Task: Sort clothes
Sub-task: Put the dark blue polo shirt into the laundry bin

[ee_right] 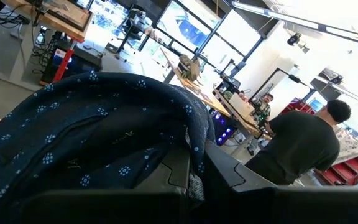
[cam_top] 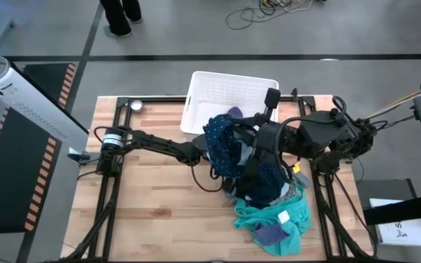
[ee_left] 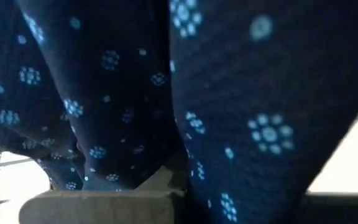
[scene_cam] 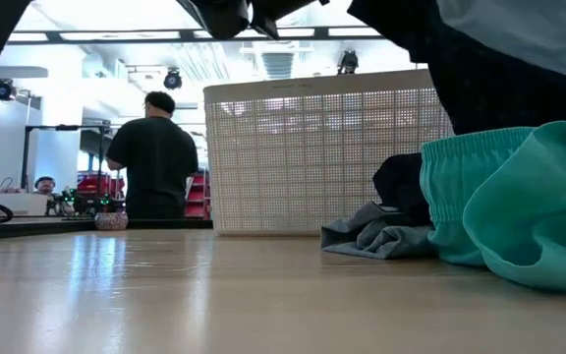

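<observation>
The dark navy patterned garment (cam_top: 225, 142) hangs lifted between both grippers, in front of the white basket (cam_top: 229, 95). My left gripper (cam_top: 198, 152) is at its lower, near part, and the cloth fills the left wrist view (ee_left: 229, 112). My right gripper (cam_top: 258, 139) is at its right side, and the cloth drapes over its fingers (ee_right: 104, 124). The teal garment with a white label (cam_top: 272, 215) lies on the table near the front edge, with a small purple-blue piece (cam_top: 272, 234) on it. Grey garments (cam_top: 296, 191) lie beside it. Another purple piece (cam_top: 234, 112) lies in the basket. My left gripper is closing on the navy garment's lower, near part, coming level from the table's left. The cloth itself hides the fingers, so the part and the layers cannot be told. The garment hangs below, clear of the table on this side. My right gripper is shut on a fold of the navy garment (ee_right: 194, 180), with the rest of the cloth draped over and in front of the fingers. The fingers point about level toward the far left. The cloth hangs slack around them.
The white basket (scene_cam: 322, 157) stands at the table's far middle. A small round object (cam_top: 136, 105) sits at the far left corner. Bare wood lies on the table's left half (cam_top: 152, 212). A person (scene_cam: 153, 157) stands beyond the far edge.
</observation>
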